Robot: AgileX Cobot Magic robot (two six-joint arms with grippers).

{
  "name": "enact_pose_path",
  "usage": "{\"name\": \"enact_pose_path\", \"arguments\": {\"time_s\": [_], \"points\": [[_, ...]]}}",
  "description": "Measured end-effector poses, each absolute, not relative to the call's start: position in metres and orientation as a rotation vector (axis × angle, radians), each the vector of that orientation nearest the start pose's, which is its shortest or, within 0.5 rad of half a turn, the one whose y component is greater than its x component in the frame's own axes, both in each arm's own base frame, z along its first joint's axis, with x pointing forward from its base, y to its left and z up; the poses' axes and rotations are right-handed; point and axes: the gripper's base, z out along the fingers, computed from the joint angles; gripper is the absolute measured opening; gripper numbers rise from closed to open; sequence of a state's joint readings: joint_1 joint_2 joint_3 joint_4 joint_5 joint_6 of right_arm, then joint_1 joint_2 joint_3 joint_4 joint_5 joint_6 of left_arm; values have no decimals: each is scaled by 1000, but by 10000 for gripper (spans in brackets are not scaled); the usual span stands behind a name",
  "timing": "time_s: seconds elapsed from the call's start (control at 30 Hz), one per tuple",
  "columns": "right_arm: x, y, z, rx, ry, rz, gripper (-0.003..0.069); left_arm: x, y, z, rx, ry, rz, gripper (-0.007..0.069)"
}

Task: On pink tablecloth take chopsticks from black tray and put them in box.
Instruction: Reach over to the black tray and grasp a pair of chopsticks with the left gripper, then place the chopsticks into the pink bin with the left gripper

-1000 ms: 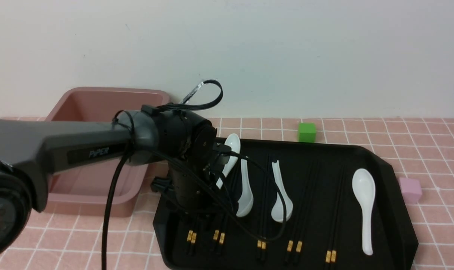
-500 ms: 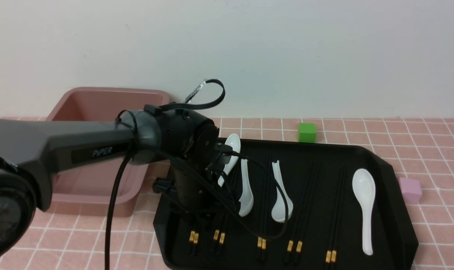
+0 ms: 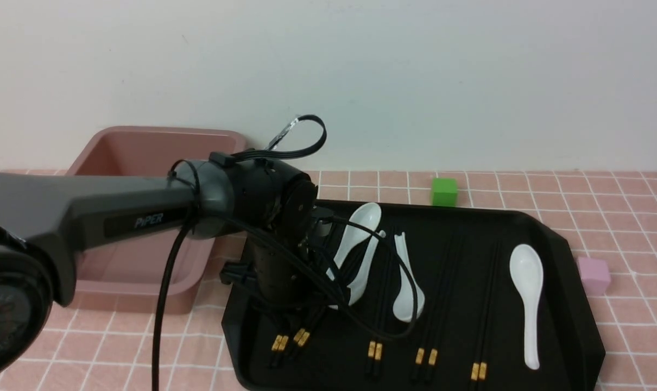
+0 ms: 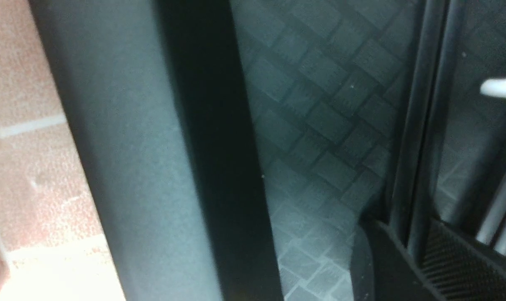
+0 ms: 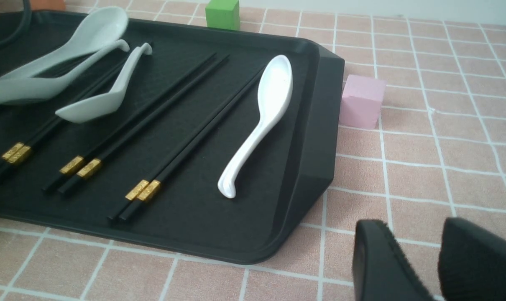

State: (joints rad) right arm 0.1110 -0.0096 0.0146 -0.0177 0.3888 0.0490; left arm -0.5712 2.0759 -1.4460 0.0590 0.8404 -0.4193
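Observation:
The black tray point(image 3: 556, 239) lies on the pink tablecloth point(image 3: 605, 206), with the pink box point(image 3: 144, 152) to its left. Several pairs of black chopsticks with gold bands lie in the tray; one pair point(image 3: 478, 371) is at the right. My left arm reaches down over the tray's left end, and its wrist hides the gripper in the front view. In the left wrist view my left gripper point(image 4: 416, 234) is shut on a pair of chopsticks point(image 4: 418, 125) just above the tray floor point(image 4: 320, 104). My right gripper point(image 5: 420, 259) is open and empty over the cloth, beside the tray's near right corner.
Several white spoons lie in the tray: two overlapping point(image 3: 361, 244) by my left wrist, one point(image 3: 407, 282) in the middle, one point(image 3: 526, 293) at the right. A green cube point(image 3: 444, 191) stands behind the tray. A pink cube point(image 3: 593, 274) stands at its right.
The second pair's gold ends have swung left towards the first pair. The two left spoons have been pushed right and now overlap. My left arm has barely moved.

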Motion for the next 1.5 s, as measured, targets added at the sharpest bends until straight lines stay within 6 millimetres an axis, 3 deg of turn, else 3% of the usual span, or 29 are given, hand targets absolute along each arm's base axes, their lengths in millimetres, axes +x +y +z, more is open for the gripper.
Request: {"name": "enact_pose_path", "arguments": {"time_s": [0.13,0.27,0.43,0.47,0.57,0.67,0.77,0.9,0.93,0.97,1.13,1.5], "points": [[52,5,174,-69,1877,92,240,350,-218,156,276,2923,-52,126],[52,5,174,-69,1877,92,240,348,-214,174,287,2886,-41,126],[52,5,174,-69,1877,92,240,333,-207,234,268,2768,-131,126],[52,5,174,-69,1877,92,240,333,-207,234,268,2768,-131,126],[52,5,174,-69,1877,92,240,322,-201,266,266,2710,-164,126],[52,5,174,-69,1877,92,240,313,-182,301,248,2634,-174,126],[52,5,174,-69,1877,92,240,317,-157,313,188,2617,-121,126],[52,5,174,-69,1877,92,240,337,-108,310,23,2631,-35,126],[52,5,174,-69,1877,92,240,338,-105,309,13,2634,-32,126],[52,5,174,-69,1877,92,240,348,-86,301,-59,2648,0,126],[52,5,174,-69,1877,92,240,372,-52,272,-172,2677,65,126],[52,5,174,-69,1877,92,240,389,-43,247,-122,2679,161,126]]}}
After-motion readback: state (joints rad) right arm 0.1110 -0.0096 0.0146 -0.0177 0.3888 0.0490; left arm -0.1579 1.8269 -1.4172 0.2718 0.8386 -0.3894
